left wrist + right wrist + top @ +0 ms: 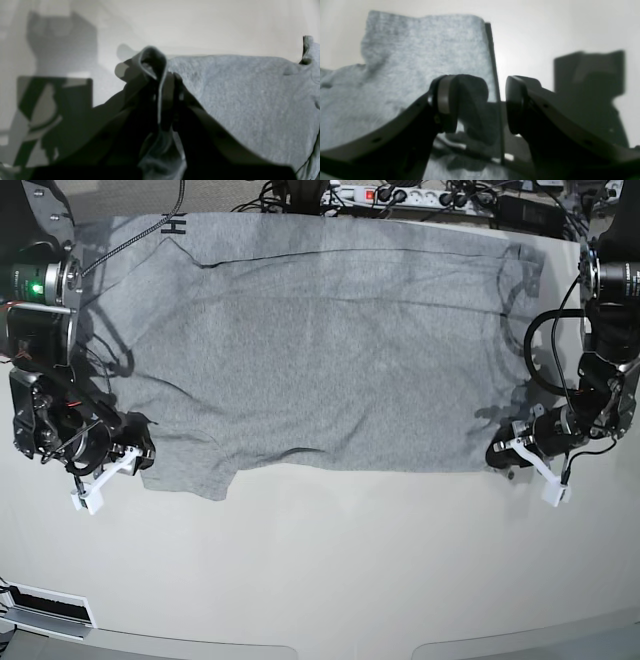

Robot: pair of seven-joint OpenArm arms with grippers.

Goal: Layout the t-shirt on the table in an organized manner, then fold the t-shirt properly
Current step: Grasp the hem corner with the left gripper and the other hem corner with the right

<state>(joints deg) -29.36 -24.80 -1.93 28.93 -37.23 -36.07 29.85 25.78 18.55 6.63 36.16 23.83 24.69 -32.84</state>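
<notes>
The white desk carries the grey t-shirt, spread flat between the two pincers. The left pincer is clamped on a pinched-up fold of the shirt's edge. The right pincer stands apart with nothing between its pads, a sleeve corner lying just beyond its tips.

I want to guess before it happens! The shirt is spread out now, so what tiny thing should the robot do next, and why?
Probably close the right hand. The left one is pinched shut on a bit of the t-shirt, while the right hand is open and holds nothing. The shirt lies nearly flat on the table, so gripping it on that side too would help pull it straighter before folding.
</notes>
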